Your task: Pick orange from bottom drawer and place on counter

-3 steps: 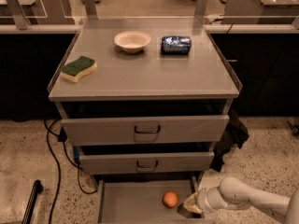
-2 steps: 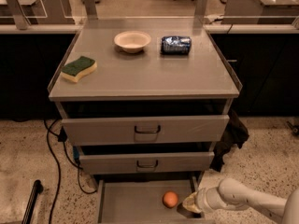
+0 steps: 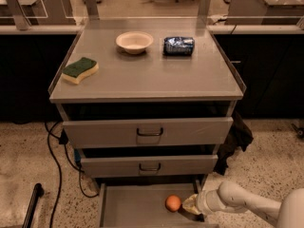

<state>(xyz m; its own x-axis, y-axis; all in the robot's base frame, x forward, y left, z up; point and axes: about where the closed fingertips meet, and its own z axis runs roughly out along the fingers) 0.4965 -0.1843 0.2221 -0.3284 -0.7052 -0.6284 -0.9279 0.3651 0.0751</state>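
Camera view, bottom edge: my gripper (image 3: pixel 191 204) sits low at the right side of the pulled-out bottom drawer (image 3: pixel 133 208), just beside the orange (image 3: pixel 173 203), which lies on the tray floor right of centre. I cannot tell whether my claw is spread or pressed together. Grey tray floor stretches left of the orange. The middle drawer's front (image 3: pixel 149 165) overhangs close above. Up top, the counter (image 3: pixel 152 80) carries a sponge (image 3: pixel 80 70), bowl (image 3: pixel 134 42) and blue packet (image 3: pixel 179 45).
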